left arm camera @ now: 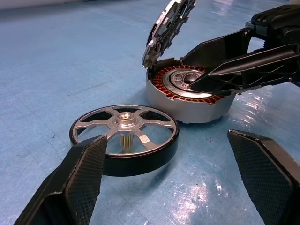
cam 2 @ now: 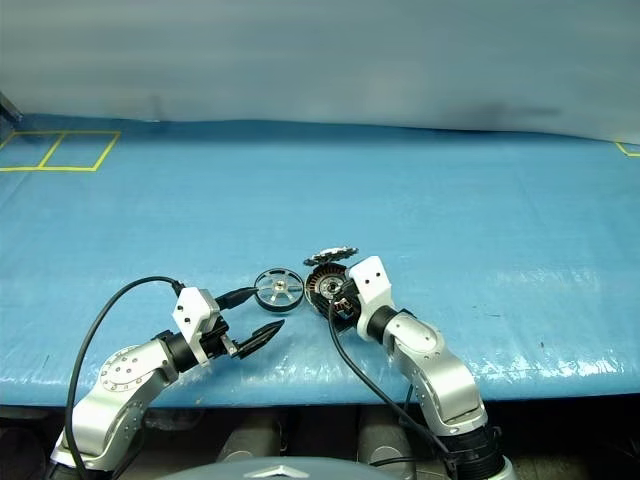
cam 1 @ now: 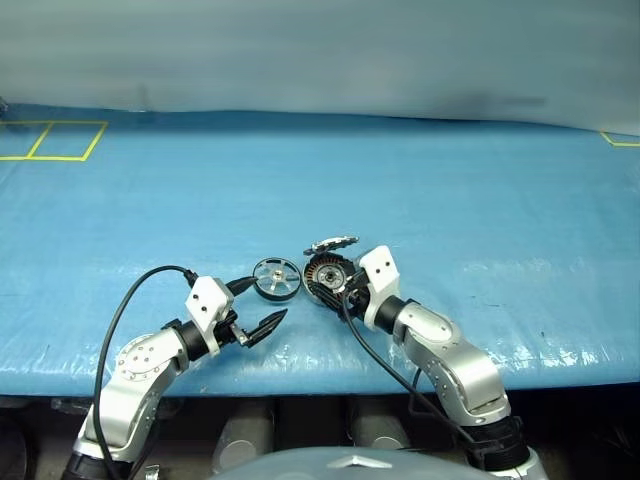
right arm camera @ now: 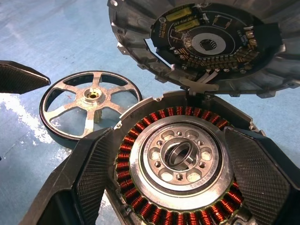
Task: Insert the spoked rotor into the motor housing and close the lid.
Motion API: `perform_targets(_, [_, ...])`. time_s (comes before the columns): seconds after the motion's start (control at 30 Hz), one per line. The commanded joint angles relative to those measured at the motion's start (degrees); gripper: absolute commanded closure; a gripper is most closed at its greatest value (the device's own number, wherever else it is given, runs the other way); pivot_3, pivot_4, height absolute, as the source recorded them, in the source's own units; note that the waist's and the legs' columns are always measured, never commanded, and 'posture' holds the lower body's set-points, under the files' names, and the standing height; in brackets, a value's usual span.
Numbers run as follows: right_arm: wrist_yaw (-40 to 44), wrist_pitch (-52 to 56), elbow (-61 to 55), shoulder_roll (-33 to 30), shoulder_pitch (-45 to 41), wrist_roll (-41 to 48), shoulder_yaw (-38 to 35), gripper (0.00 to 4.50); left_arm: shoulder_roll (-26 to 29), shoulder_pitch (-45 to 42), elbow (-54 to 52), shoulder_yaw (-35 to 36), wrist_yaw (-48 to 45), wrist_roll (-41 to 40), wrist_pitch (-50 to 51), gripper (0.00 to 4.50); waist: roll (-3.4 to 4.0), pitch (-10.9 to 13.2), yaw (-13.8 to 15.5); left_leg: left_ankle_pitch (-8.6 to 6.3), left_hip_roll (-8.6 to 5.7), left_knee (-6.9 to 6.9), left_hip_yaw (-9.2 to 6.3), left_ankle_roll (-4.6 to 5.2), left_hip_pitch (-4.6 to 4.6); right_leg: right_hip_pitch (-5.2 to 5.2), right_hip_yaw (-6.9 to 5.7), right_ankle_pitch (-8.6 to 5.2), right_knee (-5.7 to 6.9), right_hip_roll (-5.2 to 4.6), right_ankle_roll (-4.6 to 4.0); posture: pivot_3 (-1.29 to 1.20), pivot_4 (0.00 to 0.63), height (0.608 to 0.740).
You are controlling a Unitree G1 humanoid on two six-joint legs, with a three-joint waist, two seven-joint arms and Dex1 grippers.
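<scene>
Spoked rotor (cam 1: 277,279) lies between the spread left claw (cam 1: 257,306) and the housing (cam 1: 325,276), which the spread right claw (right arm camera: 180,164) straddles.

— What can't you make out near the right gripper (right arm camera: 173,154)?
— Its fingers cover both flanks of the motor housing (right arm camera: 176,164), and I lose the housing's near edge and the lid (right arm camera: 206,42) top off-frame.
</scene>
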Motion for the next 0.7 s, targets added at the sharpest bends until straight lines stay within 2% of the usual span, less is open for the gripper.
perform_targets(0.03, [-0.30,-0.65,-3.26,0.41,-0.50,1.05,-1.27,0.69,0.14,-0.31,-0.94,0.32,-0.20,0.04,-1.06,0.00,0.00,0.00,0.00,0.00,0.00,0.00,0.00,0.00,0.00,0.00,0.00,0.00,0.00,0.00,0.00,0.00,0.150,0.740])
perform_targets(0.13, [-0.60,0.48,-4.99,0.25,-0.73,1.39,-1.24,1.44,0.19,-0.30,-1.06,0.33,-0.22,0.00,-0.95,0.00,0.00,0.00,-0.01,0.00,0.00,-0.01,0.00,0.00,0.00,-0.01,0.00,0.00,0.00,0.00,0.00,0.00,0.150,0.740])
perform_targets(0.43, [-4.69,10.47,-8.88,-2.27,-4.72,-3.18,4.01,4.44,0.48,-0.25,-1.50,0.32,-0.29,-0.04,-0.61,0.00,0.00,0.00,-0.03,0.00,0.00,-0.03,0.00,0.00,0.00,-0.02,0.00,0.00,0.00,0.00,-0.01,0.00,0.150,0.740])
perform_targets(0.7, [-5.81,14.91,-9.58,-2.91,-6.52,-4.77,6.77,4.49,0.61,-0.03,-2.04,0.29,-0.11,-0.07,-0.29,0.00,0.00,0.00,-0.01,0.00,-0.01,-0.05,0.00,0.00,-0.01,-0.04,-0.01,-0.01,-0.02,-0.01,-0.02,0.00,0.150,0.740])
